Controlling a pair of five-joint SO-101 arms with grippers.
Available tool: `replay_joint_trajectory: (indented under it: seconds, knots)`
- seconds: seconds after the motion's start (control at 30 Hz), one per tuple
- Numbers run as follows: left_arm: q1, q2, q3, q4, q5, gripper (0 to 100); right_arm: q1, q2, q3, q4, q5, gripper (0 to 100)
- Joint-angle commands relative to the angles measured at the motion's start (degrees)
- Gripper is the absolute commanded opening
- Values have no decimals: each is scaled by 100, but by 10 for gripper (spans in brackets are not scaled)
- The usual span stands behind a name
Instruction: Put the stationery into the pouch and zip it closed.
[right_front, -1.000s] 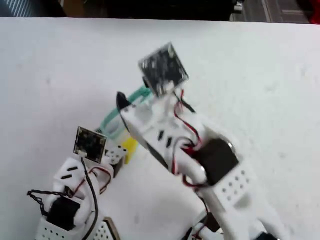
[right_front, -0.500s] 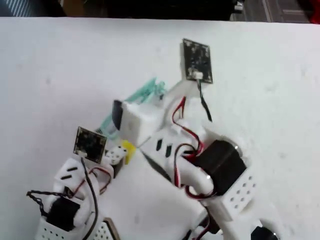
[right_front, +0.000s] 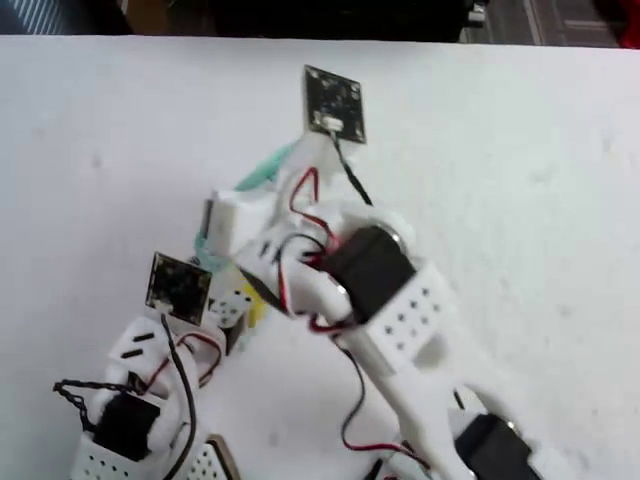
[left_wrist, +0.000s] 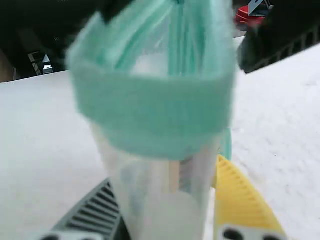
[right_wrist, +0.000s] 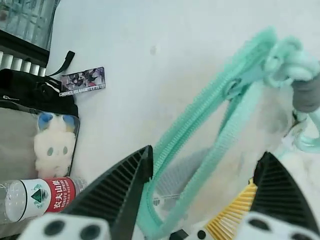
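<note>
Holds the pouch (right_front: 262, 172) upright in the left gripper (left_wrist: 165, 175), grey and yellow jaws closed on its clear wall, just toward ten o'clock of the middle of the table (right_front: 520, 150) in the high view. Over the last second, leans the right arm (right_front: 400, 320) farther toward ten o'clock, across the pouch, and rolls the wrist, leaving the camera board (right_front: 334, 100) at one o'clock of the pouch. Straddles the teal zip (right_wrist: 200, 115) with the right gripper (right_wrist: 206, 157), black jaws spread wide, gripping nothing; contact with the fabric impossible to tell. Zip tracks parted, mouth open by the look of it. Inside, a pale stick (left_wrist: 173, 172), probably stationery, too blurred to be sure. Points to zipping as the step in hand: braced on the left, lined up on the right, slider not yet pinched.
</note>
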Motion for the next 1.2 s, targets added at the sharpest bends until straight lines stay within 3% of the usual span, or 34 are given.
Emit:
replay_joint_trajectory:
  seconds: [0.0,0.33,0.73,0.83,0.93,1.03,1.17]
  knots:
    - [57,-48,-167,-26,18,221,-13,268,-712,365,-35,302]
    - [75,-48,-167,-26,18,221,224,699,-1714,523,-79,303]
    - [84,-48,-202,79,9,221,251,1323,-1257,549,-53,300]
    - [84,-48,-202,88,9,221,259,1358,-1380,725,-70,210]
    - [40,-48,-202,62,9,221,418,1244,-1486,743,62,10]
    - [31,-48,-273,105,35,225,646,1182,-1442,884,246,53]
    - [75,-48,-870,791,53,225,866,1209,-1451,1042,378,22]
